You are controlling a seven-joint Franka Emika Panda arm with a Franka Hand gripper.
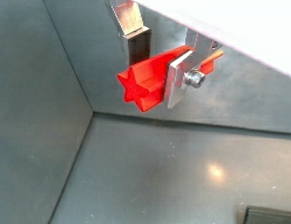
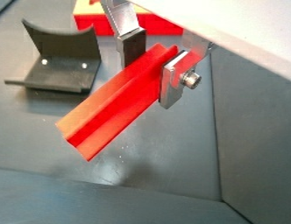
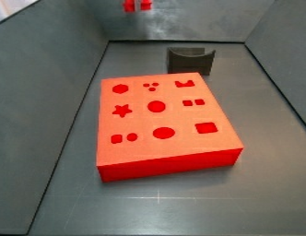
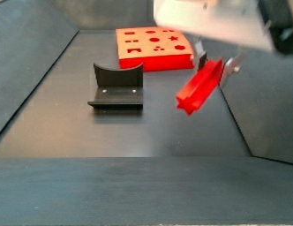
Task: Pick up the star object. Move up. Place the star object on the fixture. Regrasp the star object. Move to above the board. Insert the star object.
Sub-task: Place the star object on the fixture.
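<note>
My gripper [image 1: 158, 68] is shut on the star object [image 1: 139, 85], a bright red peg with a star cross-section, held between the dark pad and the silver plate. In a wrist view the star object [image 2: 107, 114] runs long and slanted out of the gripper [image 2: 151, 68]. A side view shows the star object [image 4: 199, 88] hanging tilted in the air under the gripper [image 4: 215, 64], to the right of the fixture [image 4: 116, 86] and nearer than the board [image 4: 155, 46]. Only a bit of the star object [image 3: 137, 5] shows at the upper edge of a side view.
The red board [image 3: 168, 120] with its shaped holes lies mid-floor, and the dark fixture [image 3: 190, 60] stands just behind it. Grey walls enclose the floor. In a wrist view the fixture [image 2: 57, 61] and a corner of the board [image 2: 95, 22] lie beyond the fingers.
</note>
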